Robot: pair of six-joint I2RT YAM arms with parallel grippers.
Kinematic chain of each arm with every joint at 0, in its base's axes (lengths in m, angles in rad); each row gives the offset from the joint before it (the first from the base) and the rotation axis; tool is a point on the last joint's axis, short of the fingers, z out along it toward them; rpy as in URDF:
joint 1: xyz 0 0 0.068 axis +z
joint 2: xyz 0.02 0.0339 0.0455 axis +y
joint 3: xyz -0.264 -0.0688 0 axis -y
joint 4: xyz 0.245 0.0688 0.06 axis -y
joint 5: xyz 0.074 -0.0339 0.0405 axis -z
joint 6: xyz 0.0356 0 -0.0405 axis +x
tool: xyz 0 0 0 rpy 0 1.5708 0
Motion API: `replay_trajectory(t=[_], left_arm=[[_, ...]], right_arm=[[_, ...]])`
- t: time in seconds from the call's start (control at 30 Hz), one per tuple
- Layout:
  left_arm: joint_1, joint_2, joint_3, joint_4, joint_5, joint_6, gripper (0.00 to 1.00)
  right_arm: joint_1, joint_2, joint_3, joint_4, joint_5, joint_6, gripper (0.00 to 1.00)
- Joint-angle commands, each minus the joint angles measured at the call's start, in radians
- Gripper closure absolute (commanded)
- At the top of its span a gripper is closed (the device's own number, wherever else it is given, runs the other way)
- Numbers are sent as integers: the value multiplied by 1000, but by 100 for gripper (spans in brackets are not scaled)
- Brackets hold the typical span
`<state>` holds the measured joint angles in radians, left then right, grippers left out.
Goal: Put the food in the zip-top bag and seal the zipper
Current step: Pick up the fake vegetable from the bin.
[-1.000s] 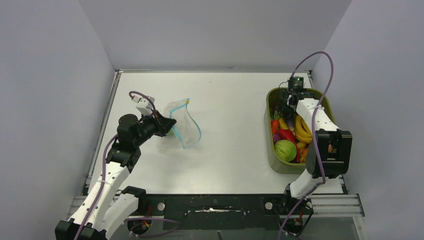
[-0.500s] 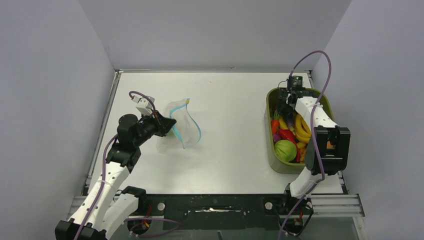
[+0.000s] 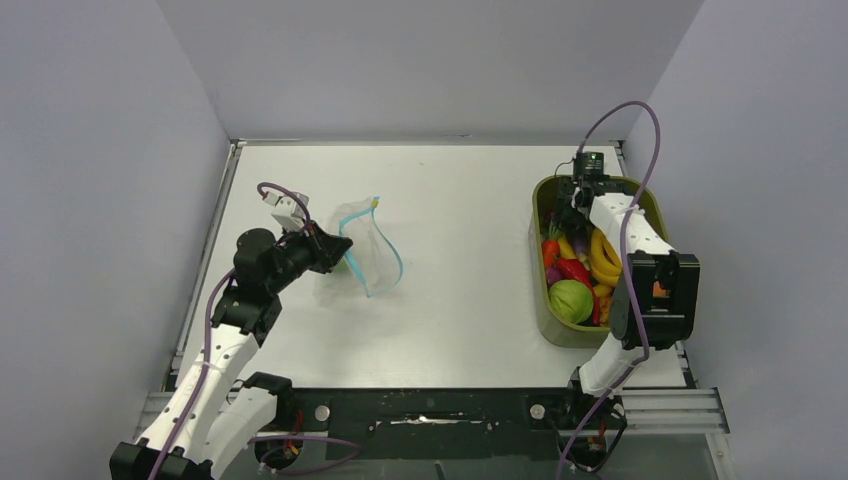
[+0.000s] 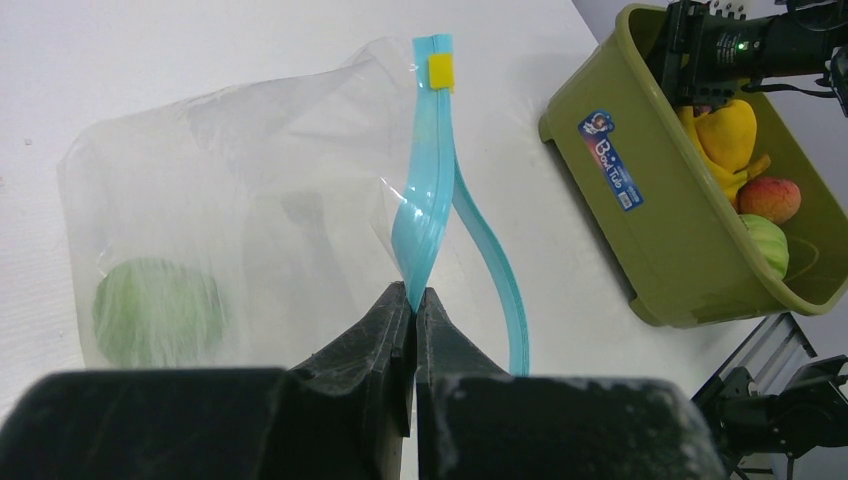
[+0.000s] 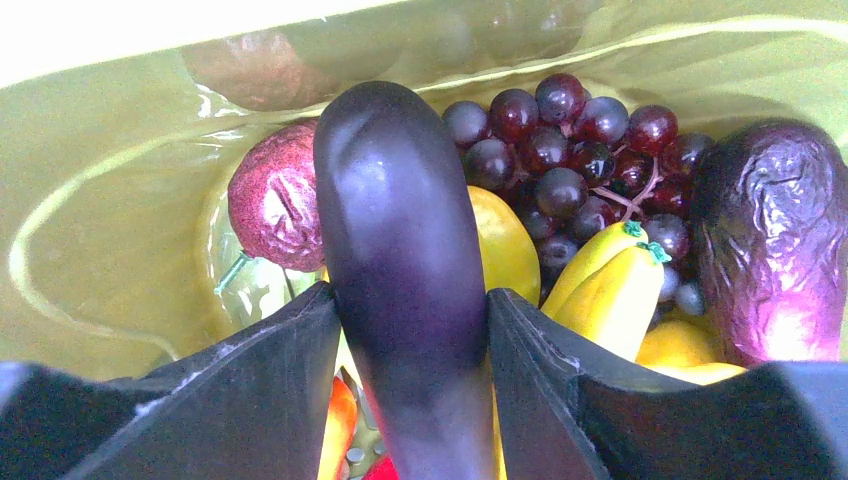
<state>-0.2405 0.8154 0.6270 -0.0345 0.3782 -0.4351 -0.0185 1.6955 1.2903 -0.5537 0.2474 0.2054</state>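
The zip-top bag lies on the left half of the white worktop, its mouth gaping toward the right. The overhead camera gives only its outline. The left wrist camera shows that the left tool is clenched on one lip of the zipper, its fingertips pressed together with the blue-teal strip pinched between them. The other lip curves away to the right and down onto the worktop. A yellow slider sits at the far end of the strip, and a rounded pale green item lies inside the bag at its closed end. Well to the right of the bag, an olive-green bin stands by the worktop's right edge, and the right arm reaches down into its far end. Only the right wrist camera shows the grip there. The right tool is grasping a dark purple eggplant, with a finger against each side. Dark grapes, a second eggplant and yellow bananas lie beyond it. Whether the held eggplant is clear of the pile cannot be told. From above, a round green vegetable shows at the bin's near end. Pale grey walls close the worktop on three sides.
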Motion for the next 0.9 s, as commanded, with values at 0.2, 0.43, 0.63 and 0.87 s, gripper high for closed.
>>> replay_trajectory(t=[0.2,0.43,0.63,0.87], left_arm=[[-3,-22,3,30,13,9,100],[-3,-22,4,30,11,10,100],[-3,-16,1,30,15,15,100],[-3,-9,-1,32,18,14,100]], right_arm=[[28,-71,35,26,83,-9,56],[66,-137,29,18,152,0,59],[112,-207,31,13,216,10,61],[150,-377,-23,115,160,16,62]])
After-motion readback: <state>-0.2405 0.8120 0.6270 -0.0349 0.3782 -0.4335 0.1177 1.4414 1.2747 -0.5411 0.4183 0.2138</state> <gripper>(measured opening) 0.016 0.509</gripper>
